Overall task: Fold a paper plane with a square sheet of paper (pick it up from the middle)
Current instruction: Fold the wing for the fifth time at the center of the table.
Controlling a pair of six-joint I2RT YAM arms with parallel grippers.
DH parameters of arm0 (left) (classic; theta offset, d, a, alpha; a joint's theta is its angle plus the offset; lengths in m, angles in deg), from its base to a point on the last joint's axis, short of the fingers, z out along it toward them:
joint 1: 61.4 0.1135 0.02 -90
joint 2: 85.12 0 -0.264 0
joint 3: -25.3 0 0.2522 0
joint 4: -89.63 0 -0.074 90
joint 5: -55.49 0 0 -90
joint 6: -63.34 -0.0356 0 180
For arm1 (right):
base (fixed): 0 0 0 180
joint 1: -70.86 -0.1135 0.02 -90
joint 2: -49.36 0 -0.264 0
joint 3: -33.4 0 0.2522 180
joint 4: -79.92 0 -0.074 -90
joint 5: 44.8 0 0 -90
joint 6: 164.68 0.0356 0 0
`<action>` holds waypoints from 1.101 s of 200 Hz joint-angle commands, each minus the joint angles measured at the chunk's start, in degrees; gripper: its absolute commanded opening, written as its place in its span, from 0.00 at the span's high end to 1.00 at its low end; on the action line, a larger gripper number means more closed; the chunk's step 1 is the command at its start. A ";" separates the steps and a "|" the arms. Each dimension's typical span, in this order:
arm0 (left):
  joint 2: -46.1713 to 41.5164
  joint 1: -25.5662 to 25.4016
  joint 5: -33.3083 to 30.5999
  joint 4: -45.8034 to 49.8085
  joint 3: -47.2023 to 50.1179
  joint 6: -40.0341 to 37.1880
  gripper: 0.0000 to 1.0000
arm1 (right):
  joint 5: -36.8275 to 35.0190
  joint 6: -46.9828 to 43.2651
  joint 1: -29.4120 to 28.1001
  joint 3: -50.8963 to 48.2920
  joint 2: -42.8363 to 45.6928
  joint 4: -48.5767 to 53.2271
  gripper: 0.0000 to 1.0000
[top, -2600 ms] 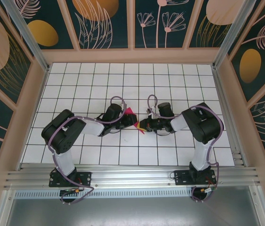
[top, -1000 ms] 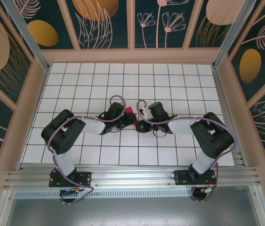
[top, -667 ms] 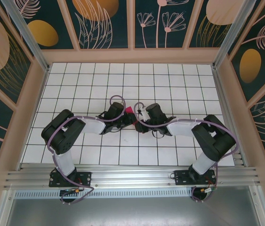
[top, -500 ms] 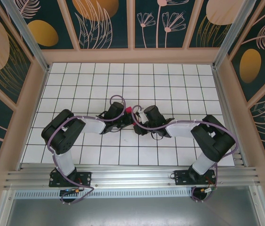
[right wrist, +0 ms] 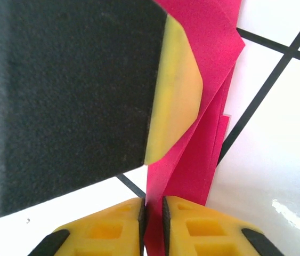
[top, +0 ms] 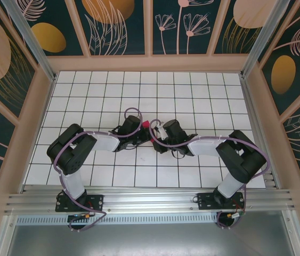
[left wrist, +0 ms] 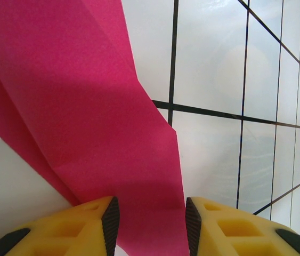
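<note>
The square sheet of paper (left wrist: 75, 106) is magenta-pink, folded into creased layers, and lies on the white grid table. From above, just a small pink corner (top: 146, 124) peeks out between the two wrists. My left gripper (left wrist: 150, 224) is open, its yellow fingers (left wrist: 96, 226) standing on either side of the paper's lower flap. My right gripper (right wrist: 154, 213) is closing on an upright fold of the paper (right wrist: 203, 133). The left gripper's black and yellow finger (right wrist: 173, 90) looms just above that fold. The two grippers, left (top: 145, 136) and right (top: 156, 140), meet at mid-table.
The white gridded table (top: 192, 96) is boxed in by a pale wooden frame (top: 150, 63) and patterned walls. An aluminium rail (top: 150, 200) runs along the near edge by the arm bases. Both arms' cables loop above the wrists.
The right arm has turned its gripper beside the left one over the paper, and its jaws are closing on the fold. The left arm has stayed still.
</note>
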 commanded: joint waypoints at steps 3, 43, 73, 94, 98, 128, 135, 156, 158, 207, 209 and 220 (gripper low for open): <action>1.16 0.54 -2.58 4.35 -0.28 0.16 0.59 | -0.76 -0.44 -0.15 -0.98 -0.93 -0.95 0.86; 0.36 0.63 -2.73 4.69 -0.28 -0.10 0.59 | 1.00 0.28 0.52 -1.23 -1.00 -1.65 0.96; -2.02 0.72 -2.78 4.59 -0.07 -0.68 0.58 | 7.31 2.16 2.44 -1.80 -0.78 -3.32 1.00; -4.90 0.75 -2.47 2.76 0.81 -1.23 0.55 | 12.88 4.23 4.10 -2.28 -1.04 -5.01 1.00; -5.47 0.73 -2.36 2.15 1.12 -1.39 0.54 | 13.90 4.66 4.47 -2.36 -1.18 -5.43 1.00; -9.03 0.86 -0.19 -3.23 3.40 -2.07 0.51 | 20.23 8.78 7.28 -3.43 -2.05 -8.48 1.00; -9.43 0.78 0.16 -4.25 3.86 -2.24 0.51 | 21.13 9.59 7.62 -3.38 -2.41 -8.76 1.00; -9.94 0.74 1.58 -7.09 5.32 -2.84 0.50 | 22.94 10.96 8.04 -2.68 -3.65 -8.71 1.00; -9.94 0.73 1.72 -7.28 5.45 -3.00 0.50 | 23.09 11.17 8.07 -2.65 -3.80 -8.73 1.00; -9.96 0.69 3.90 -10.96 7.89 -4.26 0.51 | 25.54 15.94 9.86 -2.59 -6.94 -11.11 1.00; -9.94 0.72 3.97 -11.06 7.96 -4.34 0.51 | 25.61 16.15 9.95 -2.63 -7.07 -11.20 1.00; -9.61 0.62 4.29 -11.63 8.25 -4.43 0.51 | 26.34 17.16 10.51 -2.97 -7.30 -12.09 1.00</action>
